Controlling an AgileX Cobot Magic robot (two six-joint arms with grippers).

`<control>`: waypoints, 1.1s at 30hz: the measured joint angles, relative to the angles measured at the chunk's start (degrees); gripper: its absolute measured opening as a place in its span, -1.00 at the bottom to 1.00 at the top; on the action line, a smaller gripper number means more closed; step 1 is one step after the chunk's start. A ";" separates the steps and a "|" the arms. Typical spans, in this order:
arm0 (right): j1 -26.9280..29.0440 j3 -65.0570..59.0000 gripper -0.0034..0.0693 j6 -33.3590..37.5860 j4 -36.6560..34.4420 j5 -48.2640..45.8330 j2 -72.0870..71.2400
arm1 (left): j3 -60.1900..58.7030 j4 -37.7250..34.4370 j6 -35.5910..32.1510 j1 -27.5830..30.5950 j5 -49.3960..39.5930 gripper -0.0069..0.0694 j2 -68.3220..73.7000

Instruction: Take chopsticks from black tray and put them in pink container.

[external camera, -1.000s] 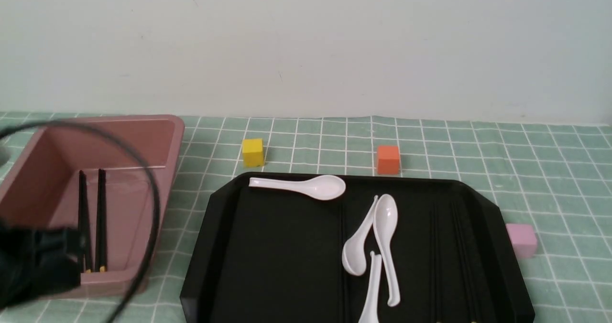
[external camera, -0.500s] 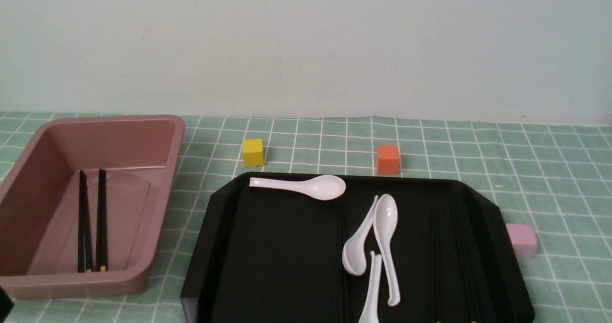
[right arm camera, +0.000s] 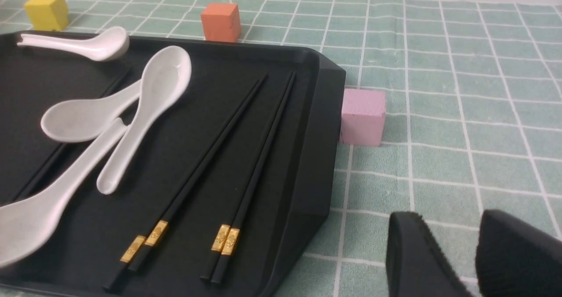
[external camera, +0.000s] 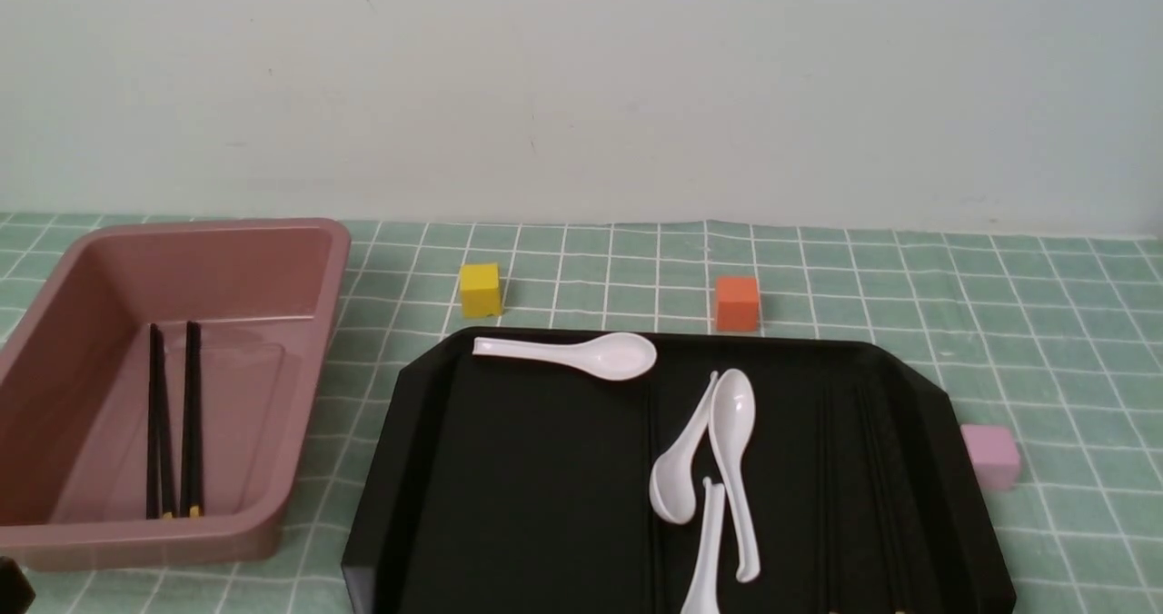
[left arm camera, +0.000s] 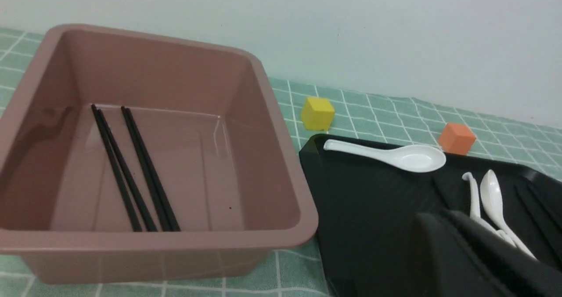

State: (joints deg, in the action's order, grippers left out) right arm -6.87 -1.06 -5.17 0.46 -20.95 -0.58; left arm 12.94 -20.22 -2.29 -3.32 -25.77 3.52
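Black chopsticks (right arm camera: 210,156) remain on the black tray (external camera: 527,487): two pairs lie side by side in the lower middle of the right wrist view, gold-banded ends toward the lower edge, near the tray's rim. Others (external camera: 173,419) already lie in the pink container (external camera: 309,260), at the left of the front view.

The right claw (right arm camera: 472,253), at the lower right of its own view over the green checked table (external camera: 1045,323), stands with a gap between its dark pads and holds nothing. The left claw (left arm camera: 474,253) shows only as a dark mass at the lower right of its view; it is shut.

The step in hand looks like fetching the next pair. It would go best to close across both sticks of one pair together, clear of the white spoons (right arm camera: 145,108), since such thin sticks may roll or scissor apart. The pink cube (right arm camera: 362,117) just beside the rim should be avoided.

The gold bands carry a pattern too small to read; no other writing shows.
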 joint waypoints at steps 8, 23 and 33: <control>0.00 0.00 -0.25 0.00 0.00 0.00 0.00 | -10.57 4.96 3.11 0.00 5.39 -0.85 -3.34; 0.00 0.00 -0.25 0.00 0.00 0.00 0.00 | -14.65 19.88 19.62 0.00 4.14 -0.82 -4.19; 0.00 0.00 -0.25 0.00 0.00 0.00 0.00 | -14.65 19.75 19.68 0.00 4.08 -0.80 -4.19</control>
State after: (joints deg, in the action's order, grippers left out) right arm -6.87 -1.06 -5.17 0.46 -20.95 -0.58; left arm -1.71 -0.48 17.40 -3.32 -21.69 -0.66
